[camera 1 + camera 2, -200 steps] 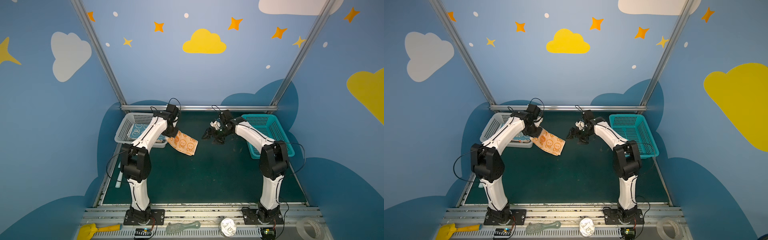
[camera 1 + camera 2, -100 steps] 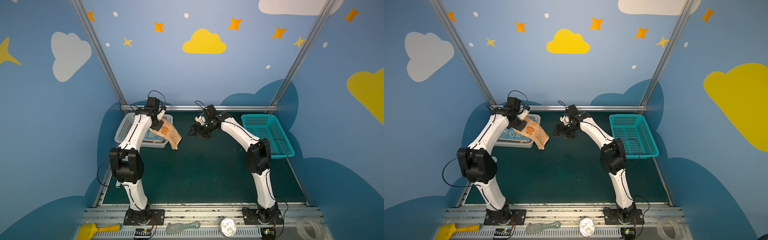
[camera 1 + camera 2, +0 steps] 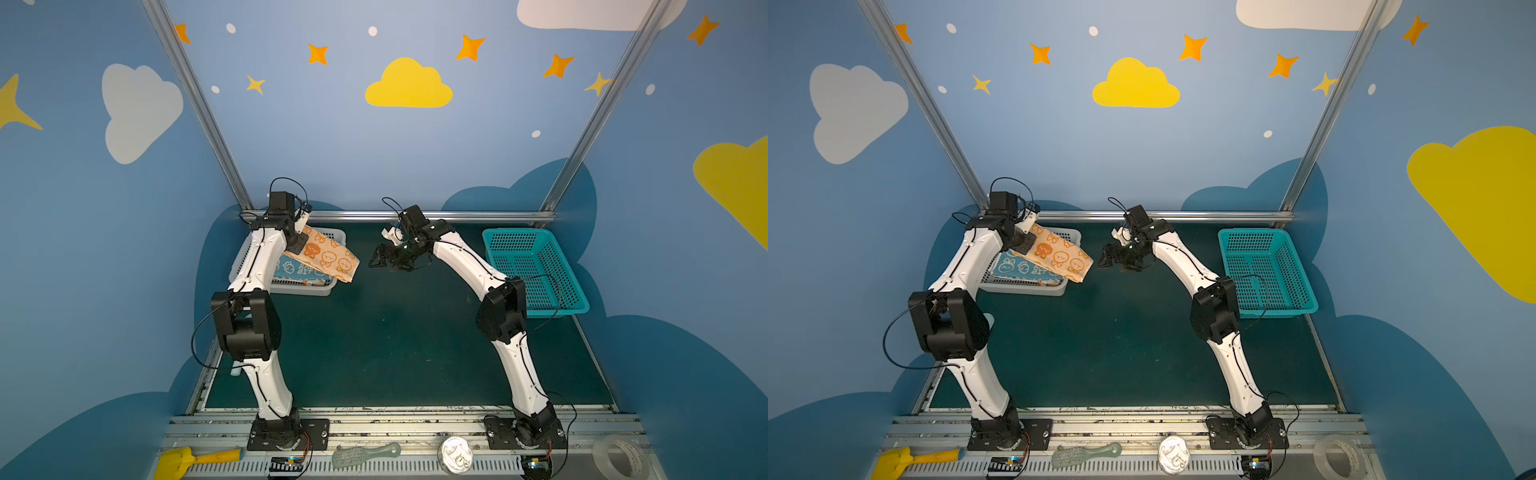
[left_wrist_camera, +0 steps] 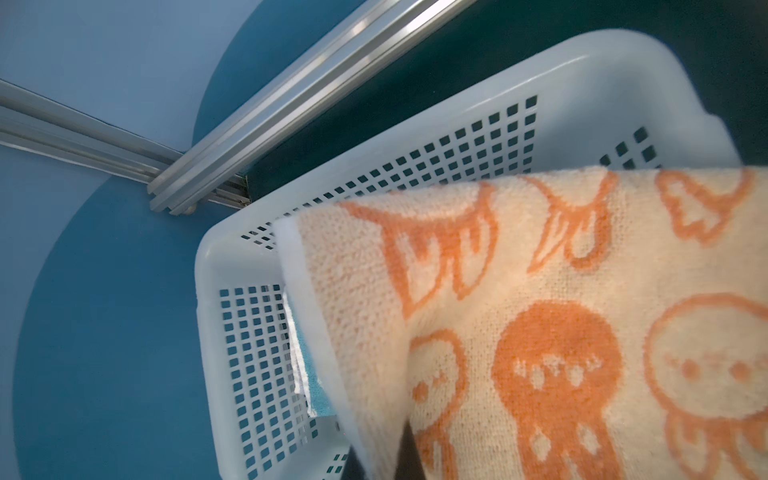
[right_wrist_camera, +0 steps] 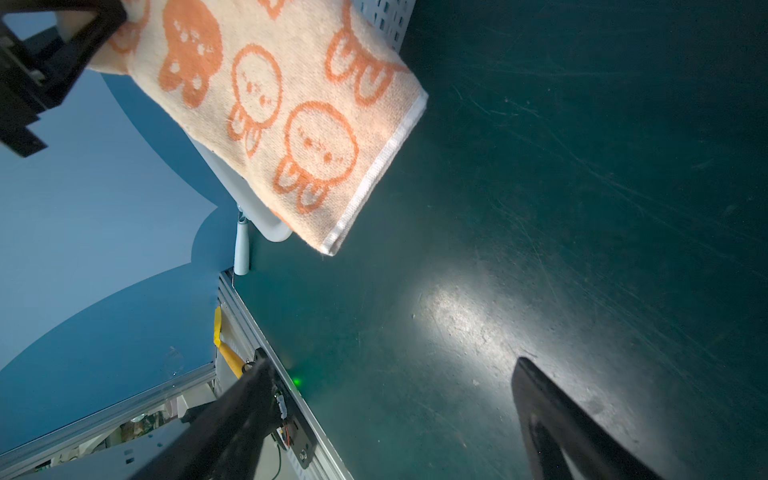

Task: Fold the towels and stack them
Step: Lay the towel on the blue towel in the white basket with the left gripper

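Green matting [image 3: 374, 340] spreads across the front. Over its far part the right gripper [image 3: 376, 262] hangs with jaws wide, holding nothing. Beside it the left gripper [image 3: 300, 248] is clamped on the orange towel [image 3: 328, 255], lifted above the white basket [image 3: 303, 289], where a blue towel [image 3: 291, 268] lies.

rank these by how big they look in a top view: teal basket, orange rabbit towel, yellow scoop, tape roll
1. teal basket
2. orange rabbit towel, partly hidden by the arm
3. yellow scoop and tape roll: these look about alike and both lie nearest the camera, so I have not ranked them.
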`<state>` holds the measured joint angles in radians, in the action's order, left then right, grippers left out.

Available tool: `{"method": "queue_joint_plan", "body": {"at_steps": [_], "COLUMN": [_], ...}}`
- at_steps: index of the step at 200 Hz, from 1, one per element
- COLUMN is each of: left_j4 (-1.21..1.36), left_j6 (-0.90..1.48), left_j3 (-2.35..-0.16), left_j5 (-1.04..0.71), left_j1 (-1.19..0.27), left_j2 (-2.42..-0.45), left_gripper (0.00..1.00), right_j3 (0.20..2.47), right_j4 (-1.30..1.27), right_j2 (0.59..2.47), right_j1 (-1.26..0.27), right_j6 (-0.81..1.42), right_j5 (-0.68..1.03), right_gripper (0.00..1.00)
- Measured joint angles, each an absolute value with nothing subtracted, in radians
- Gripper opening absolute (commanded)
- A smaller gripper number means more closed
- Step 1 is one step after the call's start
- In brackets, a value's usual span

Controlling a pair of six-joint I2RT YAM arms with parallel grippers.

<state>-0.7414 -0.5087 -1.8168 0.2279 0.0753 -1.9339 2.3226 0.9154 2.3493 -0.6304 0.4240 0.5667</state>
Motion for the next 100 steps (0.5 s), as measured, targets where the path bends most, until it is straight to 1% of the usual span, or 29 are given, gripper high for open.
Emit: {"method": "queue_joint_plan", "body": {"at_steps": [45, 100], "left_j4": [-0.73, -0.696], "left_j6": [-0.501, -0.481], "left_j3": [-1.817, -1.817], "left_j5": [0.196, 0.161], "left_j1": [0.139, 0.175], "left_j2": [-1.989, -1.996], "left_gripper": [0.03, 0.03], "right_j3": [2.323, 2.336], "right_j4": [0.891, 0.878], "right_j2": [2.36, 2.388], "right_j1": [-0.63, -0.63], "right_j6": [0.421, 0.422], "right_j5": [0.57, 0.584], "right_gripper": [0.89, 0.89]}}
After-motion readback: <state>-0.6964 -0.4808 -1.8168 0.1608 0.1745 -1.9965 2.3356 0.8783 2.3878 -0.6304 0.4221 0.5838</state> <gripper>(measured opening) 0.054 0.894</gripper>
